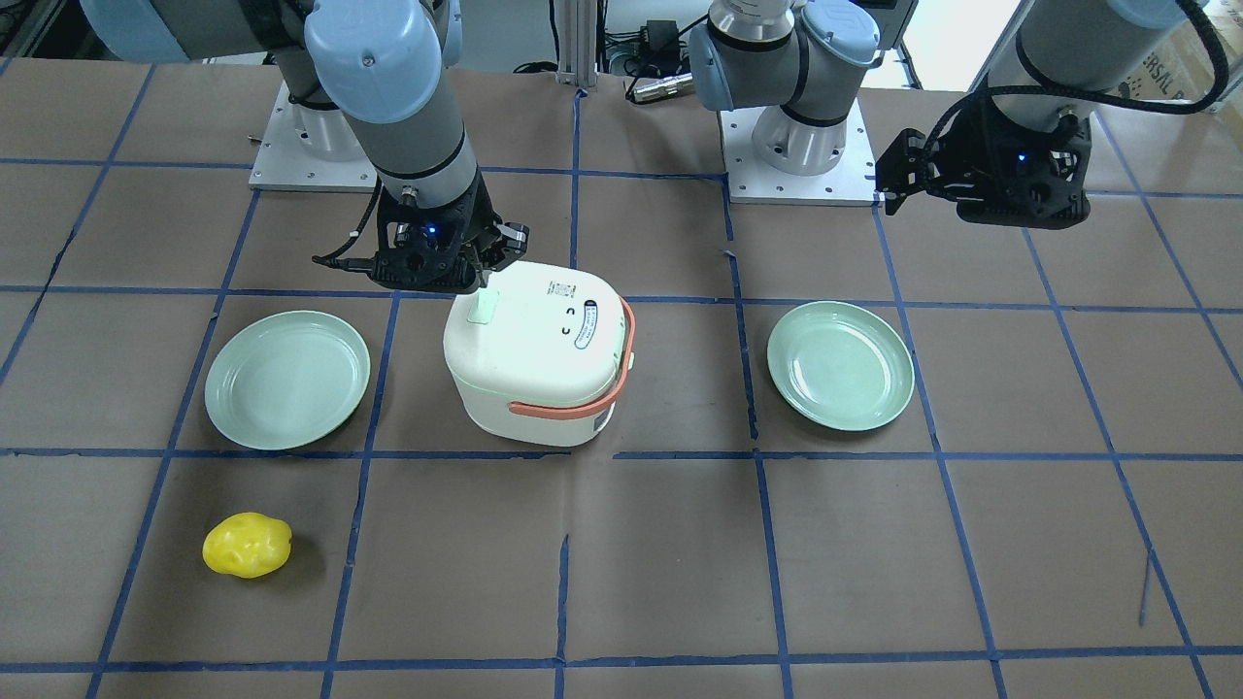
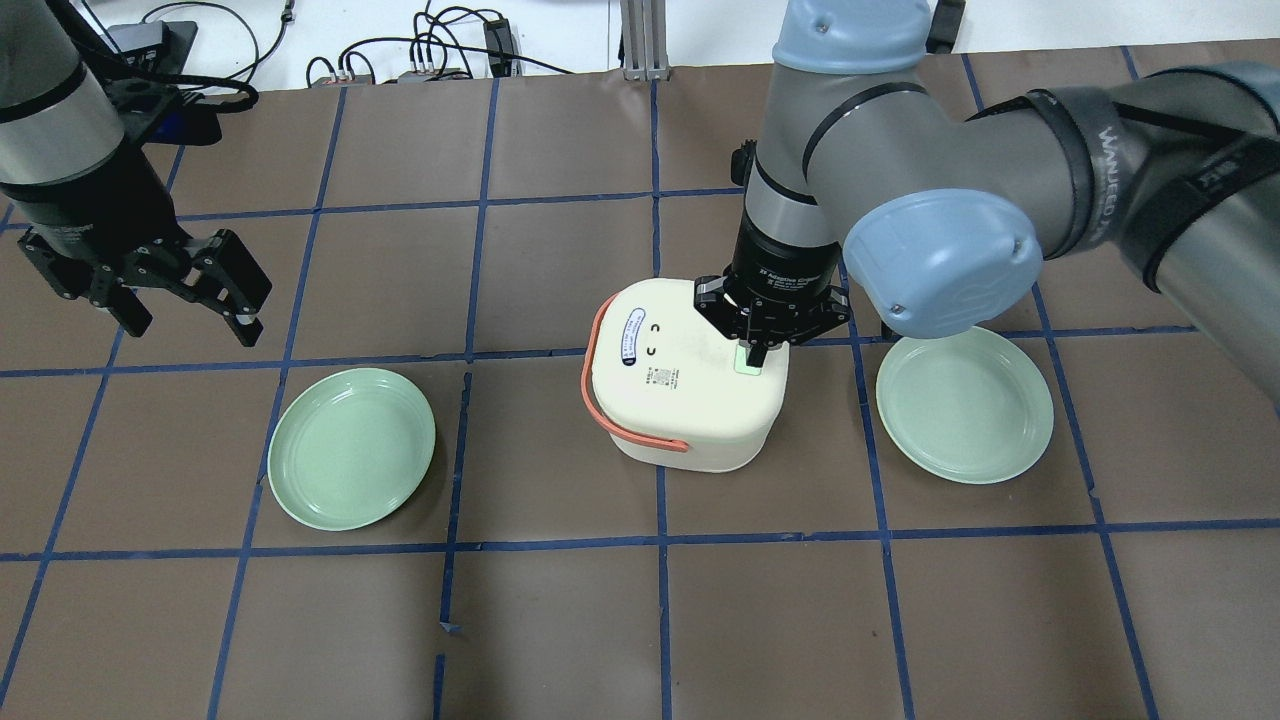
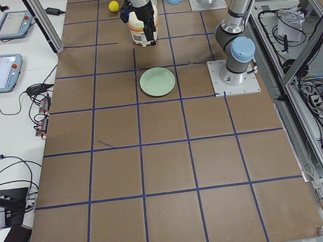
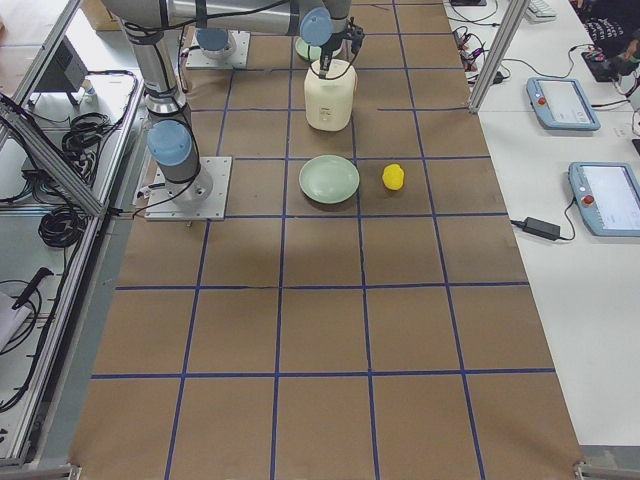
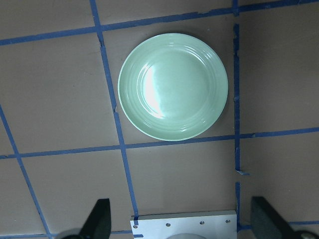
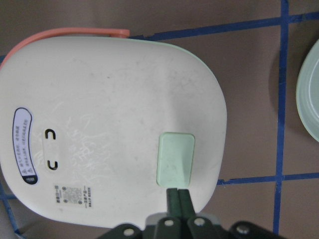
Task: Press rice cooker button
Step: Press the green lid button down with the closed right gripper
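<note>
The white rice cooker [image 1: 544, 388] with an orange handle stands at the table's middle; it also shows in the overhead view [image 2: 680, 400]. Its pale mint button [image 6: 174, 158] sits at the lid's edge [image 1: 483, 309] [image 2: 746, 364]. My right gripper [image 6: 178, 193] is shut and points straight down, its tips at the button's near edge [image 2: 756, 352]. I cannot tell whether they touch it. My left gripper [image 2: 188, 322] is open and empty, held high off to the side, above a green plate [image 5: 173, 86].
Two green plates flank the cooker [image 1: 287, 379] [image 1: 841, 364]. A yellow lumpy object [image 1: 247, 545] lies between one plate and the table's operator-side edge. The arms' metal base plates [image 1: 806, 180] sit at the robot's side. Blue tape lines grid the brown table.
</note>
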Available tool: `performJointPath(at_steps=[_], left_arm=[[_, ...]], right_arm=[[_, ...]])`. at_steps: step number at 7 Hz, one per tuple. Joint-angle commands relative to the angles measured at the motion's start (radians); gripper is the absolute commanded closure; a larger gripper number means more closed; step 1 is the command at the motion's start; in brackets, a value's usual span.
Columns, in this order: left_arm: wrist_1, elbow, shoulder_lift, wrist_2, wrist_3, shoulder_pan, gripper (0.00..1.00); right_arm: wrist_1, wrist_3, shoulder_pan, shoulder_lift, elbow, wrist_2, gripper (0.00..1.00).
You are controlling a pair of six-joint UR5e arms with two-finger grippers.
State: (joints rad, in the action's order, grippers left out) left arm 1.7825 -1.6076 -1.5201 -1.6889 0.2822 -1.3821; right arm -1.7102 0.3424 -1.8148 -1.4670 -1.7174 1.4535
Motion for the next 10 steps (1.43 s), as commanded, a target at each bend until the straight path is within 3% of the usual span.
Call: performJointPath(at_steps=[1,10], left_arm=[[0.0,0.0,0.0,0.0,0.0,0.0,0.0],[0.0,0.0,0.001,0.0,0.0,0.0,0.0]], right_arm=[[-0.044,-0.003,0.0,0.008,-0.018,0.001,0.95],[-0.098,0.004,0.006,0.022,-0.032,0.01,0.92]])
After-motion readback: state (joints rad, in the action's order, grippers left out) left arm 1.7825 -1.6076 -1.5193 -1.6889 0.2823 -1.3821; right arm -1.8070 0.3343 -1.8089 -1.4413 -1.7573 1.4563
